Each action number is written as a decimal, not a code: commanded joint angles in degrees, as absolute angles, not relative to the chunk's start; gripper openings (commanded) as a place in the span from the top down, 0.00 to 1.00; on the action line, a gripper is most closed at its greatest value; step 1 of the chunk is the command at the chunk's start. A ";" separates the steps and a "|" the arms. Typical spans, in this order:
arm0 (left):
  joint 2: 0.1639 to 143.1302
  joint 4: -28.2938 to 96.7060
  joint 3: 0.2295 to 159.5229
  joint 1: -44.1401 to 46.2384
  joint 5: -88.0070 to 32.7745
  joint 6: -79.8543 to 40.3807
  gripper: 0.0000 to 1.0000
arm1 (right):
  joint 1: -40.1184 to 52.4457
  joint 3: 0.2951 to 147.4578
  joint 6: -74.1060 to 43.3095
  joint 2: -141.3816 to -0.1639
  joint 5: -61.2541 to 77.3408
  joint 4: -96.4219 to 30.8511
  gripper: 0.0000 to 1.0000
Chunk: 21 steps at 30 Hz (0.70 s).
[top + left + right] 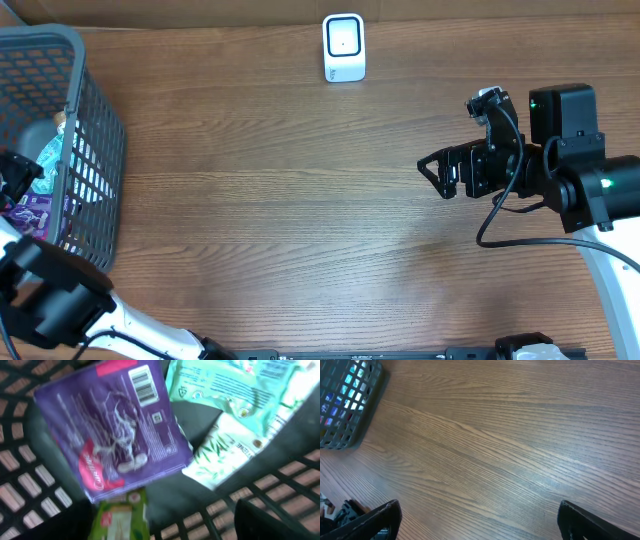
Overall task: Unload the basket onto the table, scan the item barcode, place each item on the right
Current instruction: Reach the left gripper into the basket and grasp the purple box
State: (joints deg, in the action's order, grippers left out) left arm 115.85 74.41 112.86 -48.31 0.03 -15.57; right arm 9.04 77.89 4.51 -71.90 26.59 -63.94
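left fingers [265, 520]: down inside the basket [95, 130]. Two dark fingers show in the wrist view, far apart at the lower left and lower right, so they stand spread. Nothing pinched.
right fingers [592, 520]: spread wide, empty, over bare counter [300, 220] on the right side.
basket: one, grey plastic lattice, at the counter's left edge. Holds soft packets lying flat and overlapping.
packets counted: four in the left wrist view.
purple packet [112, 430]: centre-left of the basket floor, lying askew, printed back up.
barcode [142, 383]: one, black bars on white, near the purple packet's upper edge, facing up. A small square code sits a little below it.
mint packet [235, 385]: upper right, crinkled. Fine print and triangle marks, too blurred to read.
white packet [222, 452]: green leaf print, tucked at the mint packet's lower edge, its side near the purple packet's corner.
green packet [120, 517]: at the purple packet's lower edge. Which lies on top, cannot tell.
writing: white cursive on a pink patch of the purple packet, blurred, unreadable.
scanner [344, 47]: one, white, upright at the counter's far edge, well apart from the basket.
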 commanded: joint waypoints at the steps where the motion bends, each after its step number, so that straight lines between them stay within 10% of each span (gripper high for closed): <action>1: 117.93 72.60 113.23 -45.30 5.82 -12.16 0.17 | 9.26 79.48 4.56 -71.81 26.59 -63.57 0.00; 8: 123.55 72.99 112.68 -42.50 11.66 -5.76 0.00 | 9.26 79.48 4.56 -71.83 26.59 -63.33 0.00; 14: 129.67 75.79 112.51 -41.60 15.59 -5.74 0.20 | 9.26 79.48 4.56 -71.83 26.59 -63.33 0.00; 21: 130.02 74.17 112.33 -41.89 17.76 -6.04 0.21 | 9.26 79.48 4.56 -72.20 26.59 -63.33 0.00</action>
